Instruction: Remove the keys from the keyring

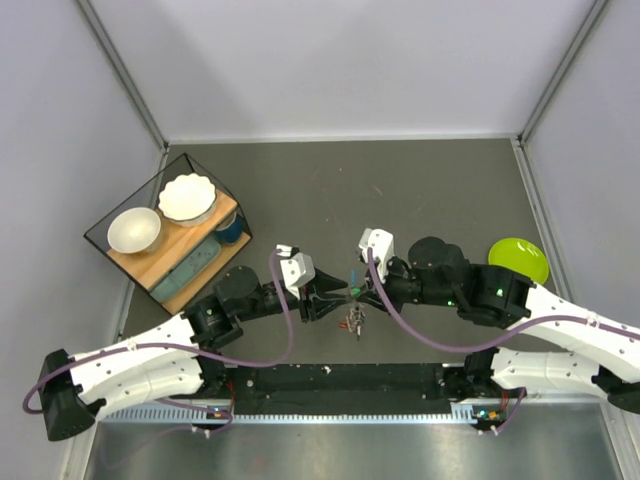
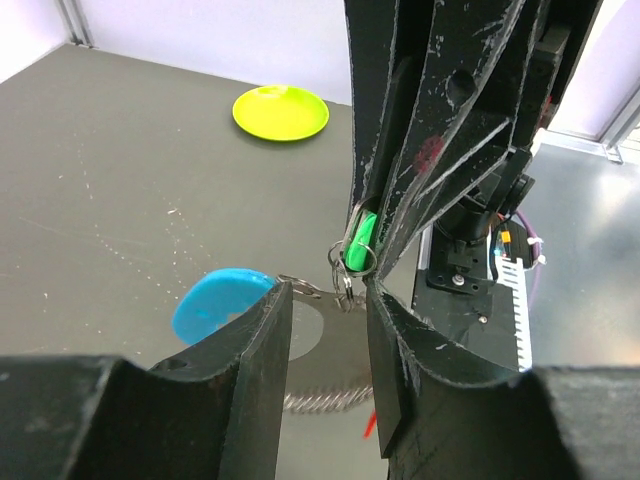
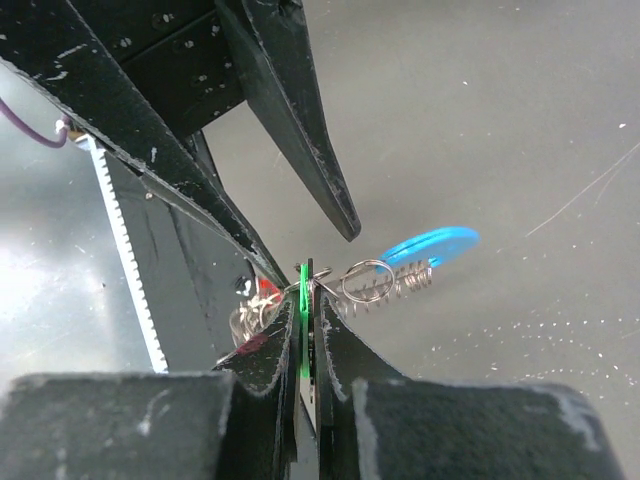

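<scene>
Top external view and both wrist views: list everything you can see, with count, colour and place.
keys: small bunch, count unclear, silver with coloured parts, hanging between the two grippers
green key head: one, green, pinched in the right fingers
blue tag: one, blue, beside the left fingers
keyring: one, silver, at the green key head
plate: one, lime green, table right
bowls: two, white, inside the box
cup: one, blue, beside the bowls
box: one, black-framed, table left
table: one, dark grey
left gripper: one, black, fingers open
right gripper: one, black, fingers shut
</scene>
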Controlling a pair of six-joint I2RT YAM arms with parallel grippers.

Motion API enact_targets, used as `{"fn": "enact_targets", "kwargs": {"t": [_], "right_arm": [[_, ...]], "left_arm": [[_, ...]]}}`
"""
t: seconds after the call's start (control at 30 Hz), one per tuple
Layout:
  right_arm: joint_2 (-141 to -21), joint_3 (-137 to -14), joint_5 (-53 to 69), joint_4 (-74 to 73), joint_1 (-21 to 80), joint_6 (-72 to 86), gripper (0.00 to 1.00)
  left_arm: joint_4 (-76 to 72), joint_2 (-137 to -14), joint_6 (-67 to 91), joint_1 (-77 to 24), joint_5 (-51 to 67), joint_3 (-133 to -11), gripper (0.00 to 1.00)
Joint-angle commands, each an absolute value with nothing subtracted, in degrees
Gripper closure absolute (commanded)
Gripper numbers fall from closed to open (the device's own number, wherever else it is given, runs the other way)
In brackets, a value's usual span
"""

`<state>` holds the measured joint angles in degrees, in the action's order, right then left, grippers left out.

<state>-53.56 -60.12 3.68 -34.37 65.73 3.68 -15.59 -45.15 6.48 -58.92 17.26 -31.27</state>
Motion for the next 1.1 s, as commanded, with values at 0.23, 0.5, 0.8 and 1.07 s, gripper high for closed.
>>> {"fn": "enact_targets", "kwargs": {"t": [0.23,0.5,0.8,1.07], "right_arm": [[-50.9,-63.9,8.0,-31.7,65.7,5.1,1.00],[-50.5,-64.1,8.4,-31.6,65.7,6.1,1.00],[-50.7,-64.4,9.2,-30.9,65.8,7.0,1.00],[-50.7,-64.0,9.0,-30.5,65.8,7.0,1.00]], "left_arm": [[-16.2,-44.5,3.5,-59.1,20.2,-31.4,0.60],[-15.6,-44.6,3.4,-59.1,19.0,-31.9,0.61],[-16.4,-46.1,3.9,-59.2,18.5,-32.4,0.64],[-19.5,-46.6,5.4,-59.2,21.8,-32.3,0.65]]}}
